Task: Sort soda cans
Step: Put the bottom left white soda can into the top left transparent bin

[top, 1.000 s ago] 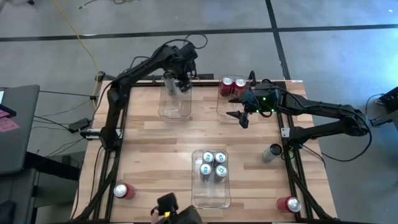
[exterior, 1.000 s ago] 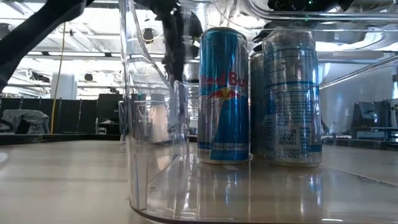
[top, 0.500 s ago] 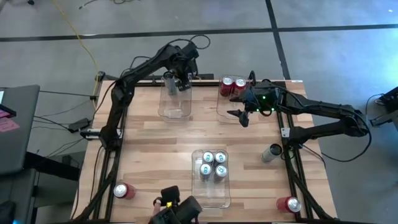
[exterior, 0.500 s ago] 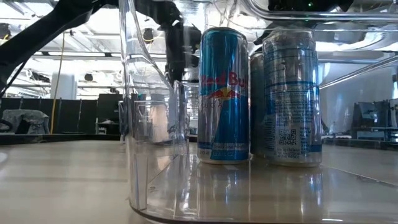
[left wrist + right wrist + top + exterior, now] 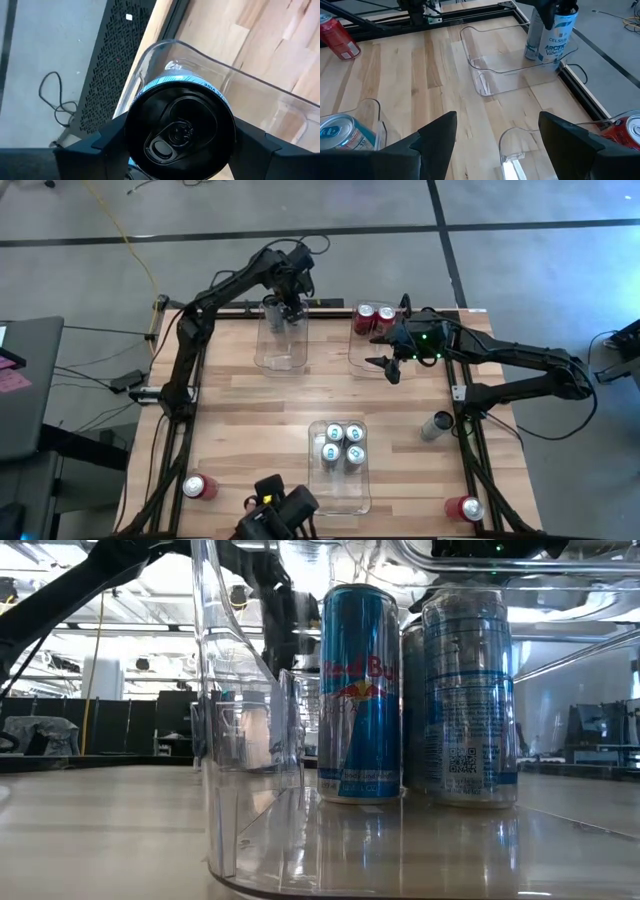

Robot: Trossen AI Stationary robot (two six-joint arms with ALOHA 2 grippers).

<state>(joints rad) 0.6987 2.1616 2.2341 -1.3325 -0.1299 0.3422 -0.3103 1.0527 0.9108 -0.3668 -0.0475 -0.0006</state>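
The left claw [image 5: 177, 150] pinched a pale silver-blue Celsius can [image 5: 551, 35], its base hidden inside the clear plastic bin [image 5: 279, 340] at the wooden counter's [image 5: 240, 420] far edge. The right claw [image 5: 492, 135] hovered spread above open boards, beside another bin.

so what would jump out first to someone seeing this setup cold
Probably the left gripper clamped on a pale silver-blue Celsius can, holding it in the clear plastic bin at the table's far left. Next, four blue-and-silver cans packed upright in the near middle bin, while the open right gripper hovers over the far right bin.
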